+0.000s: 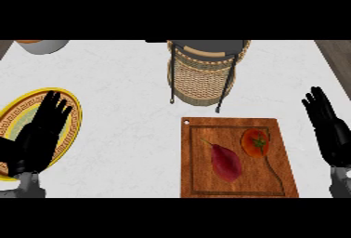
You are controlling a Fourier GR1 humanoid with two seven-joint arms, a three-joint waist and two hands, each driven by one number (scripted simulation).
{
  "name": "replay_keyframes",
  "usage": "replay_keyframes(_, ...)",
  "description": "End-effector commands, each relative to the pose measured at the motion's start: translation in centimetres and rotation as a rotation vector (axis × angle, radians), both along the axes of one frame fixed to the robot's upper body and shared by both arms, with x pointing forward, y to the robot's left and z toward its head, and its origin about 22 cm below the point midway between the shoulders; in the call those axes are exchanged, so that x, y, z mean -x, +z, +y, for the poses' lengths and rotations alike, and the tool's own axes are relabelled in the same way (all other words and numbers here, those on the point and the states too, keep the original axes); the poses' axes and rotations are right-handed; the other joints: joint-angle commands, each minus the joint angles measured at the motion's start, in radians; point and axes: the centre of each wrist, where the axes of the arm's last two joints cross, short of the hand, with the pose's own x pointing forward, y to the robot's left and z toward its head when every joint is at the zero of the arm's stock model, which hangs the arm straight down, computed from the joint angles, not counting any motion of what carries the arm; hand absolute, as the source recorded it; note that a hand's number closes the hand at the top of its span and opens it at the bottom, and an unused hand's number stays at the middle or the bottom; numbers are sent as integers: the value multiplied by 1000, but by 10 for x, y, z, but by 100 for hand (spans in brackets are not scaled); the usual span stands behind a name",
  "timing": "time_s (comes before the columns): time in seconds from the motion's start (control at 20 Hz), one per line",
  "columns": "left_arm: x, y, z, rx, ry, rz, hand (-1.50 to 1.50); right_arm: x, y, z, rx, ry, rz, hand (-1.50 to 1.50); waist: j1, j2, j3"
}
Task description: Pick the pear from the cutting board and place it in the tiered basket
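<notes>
My right hand [328, 130] rests open at the right edge of the white counter [123, 83], fingers straight and pointing up the view, holding nothing, set apart from the cutting board [237, 188] to its left. My left hand [42, 130] lies open as well, fingers extended over a yellow-rimmed patterned plate [74, 111] at the counter's left side, and it too holds nothing. Between the two hands sits the wooden cutting board, a small hole in its upper left corner. On it lies the pear [226, 162], dark red and elongated, its stem toward the upper left, untouched by either hand. Just beside it, toward the board's upper right, sits a tomato [255, 142] with a green top. Directly beyond the board stands the tiered basket [198, 79], woven wicker in a dark wire frame. A pale bowl [44, 45] shows partly at the counter's far left corner.
</notes>
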Motion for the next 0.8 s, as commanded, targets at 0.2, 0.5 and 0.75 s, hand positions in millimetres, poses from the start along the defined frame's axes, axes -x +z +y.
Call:
replay_keyframes(0.2, -14, 10, -6, -214, -126, -6, 0, -6, 59, 141, -111, 724, -327, 150, 56, -9, 8)
replay_keyframes(0.5, -1, -4, 7, -256, -175, 64, 0, 31, 23, 180, 46, 228, -133, -150, 22, -5, 7)
replay_keyframes(0.75, -2, 0, -20, -258, -161, 26, 0, 32, 65, 174, 307, 296, -273, -150, 27, -6, 8)
